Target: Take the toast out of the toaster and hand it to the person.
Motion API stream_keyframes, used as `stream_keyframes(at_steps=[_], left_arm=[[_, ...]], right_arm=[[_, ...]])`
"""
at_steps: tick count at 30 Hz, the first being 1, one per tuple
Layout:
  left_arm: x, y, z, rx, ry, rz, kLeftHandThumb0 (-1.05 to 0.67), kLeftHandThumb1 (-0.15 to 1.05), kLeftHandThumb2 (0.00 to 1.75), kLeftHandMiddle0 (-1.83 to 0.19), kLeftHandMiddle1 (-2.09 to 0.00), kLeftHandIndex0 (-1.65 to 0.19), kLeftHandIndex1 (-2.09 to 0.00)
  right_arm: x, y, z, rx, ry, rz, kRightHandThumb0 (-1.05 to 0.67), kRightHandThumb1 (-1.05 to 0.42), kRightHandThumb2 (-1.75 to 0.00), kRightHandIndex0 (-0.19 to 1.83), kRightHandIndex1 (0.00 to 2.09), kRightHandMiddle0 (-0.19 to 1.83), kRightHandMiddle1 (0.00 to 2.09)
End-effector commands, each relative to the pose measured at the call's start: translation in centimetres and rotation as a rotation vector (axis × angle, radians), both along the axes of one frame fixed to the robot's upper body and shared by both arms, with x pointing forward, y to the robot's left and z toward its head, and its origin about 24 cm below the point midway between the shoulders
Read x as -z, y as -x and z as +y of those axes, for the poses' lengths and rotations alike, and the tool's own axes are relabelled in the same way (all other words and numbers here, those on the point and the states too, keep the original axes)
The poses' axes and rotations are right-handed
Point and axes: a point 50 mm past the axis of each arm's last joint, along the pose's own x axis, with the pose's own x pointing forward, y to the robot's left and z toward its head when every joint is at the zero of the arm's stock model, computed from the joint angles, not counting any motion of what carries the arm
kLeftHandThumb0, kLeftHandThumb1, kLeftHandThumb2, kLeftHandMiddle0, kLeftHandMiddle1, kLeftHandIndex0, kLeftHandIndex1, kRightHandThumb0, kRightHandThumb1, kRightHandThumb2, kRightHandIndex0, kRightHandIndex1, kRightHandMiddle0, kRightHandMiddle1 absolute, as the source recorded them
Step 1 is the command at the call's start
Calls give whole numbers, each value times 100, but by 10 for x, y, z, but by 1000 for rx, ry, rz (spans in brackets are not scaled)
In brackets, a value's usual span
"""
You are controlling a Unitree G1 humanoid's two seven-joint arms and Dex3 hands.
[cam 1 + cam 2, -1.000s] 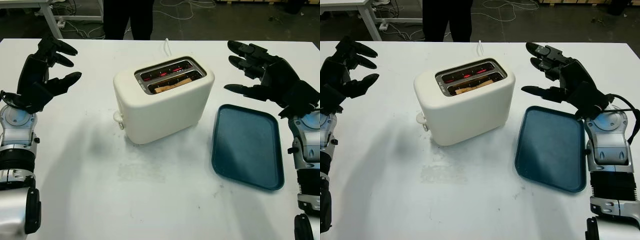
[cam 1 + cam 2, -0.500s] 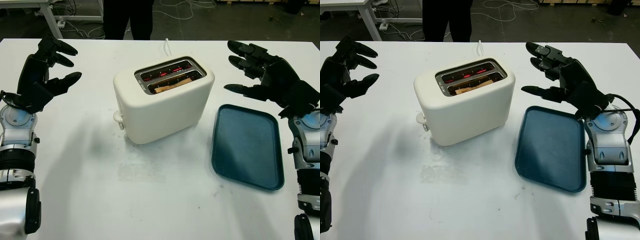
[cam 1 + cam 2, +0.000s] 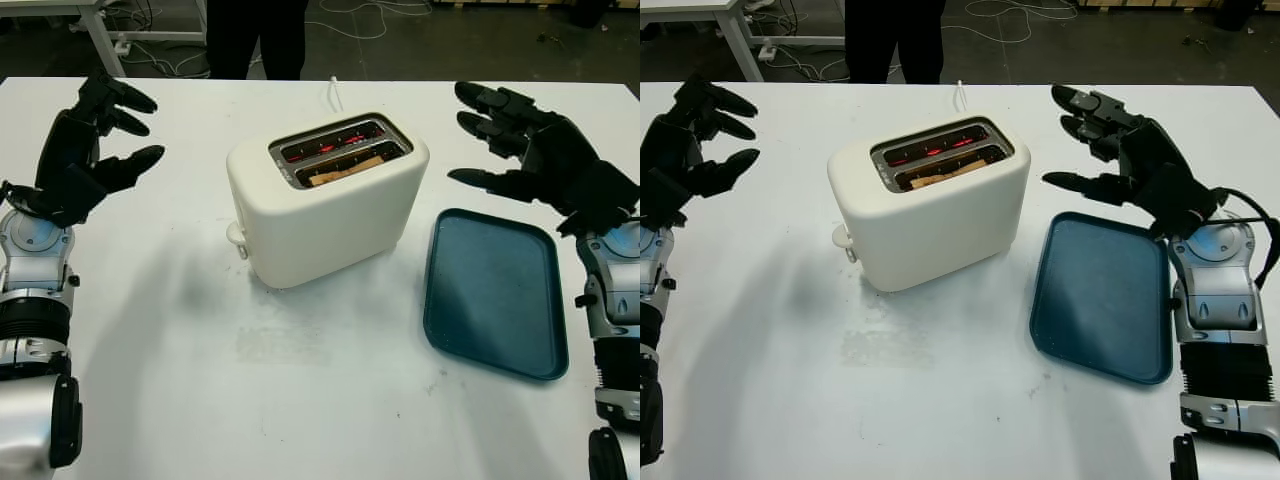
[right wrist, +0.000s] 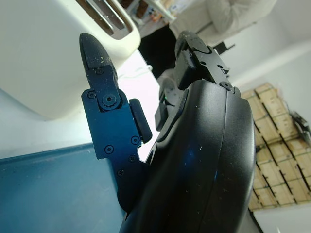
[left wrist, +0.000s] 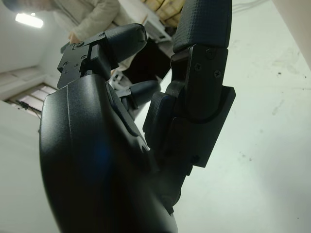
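A cream toaster (image 3: 325,205) stands mid-table with its elements glowing red. A slice of toast (image 3: 345,168) sits low in the nearer slot, its brown top edge just showing. My left hand (image 3: 95,140) is held open above the table's left side, well away from the toaster. My right hand (image 3: 520,145) hovers open to the toaster's right, above the far end of the tray, holding nothing. A person (image 3: 255,35) in dark trousers stands beyond the table's far edge; the left wrist view catches the person's light jacket (image 5: 85,14).
A dark blue tray (image 3: 493,290) lies flat to the right of the toaster. The toaster's white cord (image 3: 333,92) runs off the far edge. White table surface (image 3: 300,390) stretches in front of the toaster.
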Motion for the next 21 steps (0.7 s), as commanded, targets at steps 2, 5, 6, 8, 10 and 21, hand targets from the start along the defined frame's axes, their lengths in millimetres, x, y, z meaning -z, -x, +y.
stream_keyframes(at_steps=[2, 5, 6, 8, 10, 21], left_arm=[[-2, 0, 1, -1, -10, -11, -105, 92, 34, 0, -164, 0, -154], [-2, 0, 0, 0, -3, -10, -105, 92, 33, 0, -164, 0, -155], [-2, 0, 0, 1, -2, -10, -105, 92, 33, 0, -164, -1, -155], [-2, 0, 0, 1, 3, -8, -105, 92, 33, 0, -164, -1, -155], [-1, 0, 0, 3, 8, -4, -105, 92, 32, 0, -164, -2, -154], [-1, 0, 1, 1, 10, 0, -105, 92, 31, 0, -165, -3, -154]], right_arm=[[-4, 0, 2, -8, 5, -17, -52, -84, 0, 28, 0, 29, 0], [-4, 0, 2, -9, 10, -19, -53, -84, 0, 28, 0, 29, 0], [-4, 0, 2, -9, 9, -19, -53, -84, 0, 28, 0, 29, 0], [-4, 0, 2, -10, 6, -18, -54, -84, 0, 28, 0, 29, 0], [-4, 0, 3, -13, 1, -17, -54, -84, 0, 28, 0, 29, 0], [-4, 0, 4, -16, 18, -26, -54, -85, 0, 29, 1, 30, 1]])
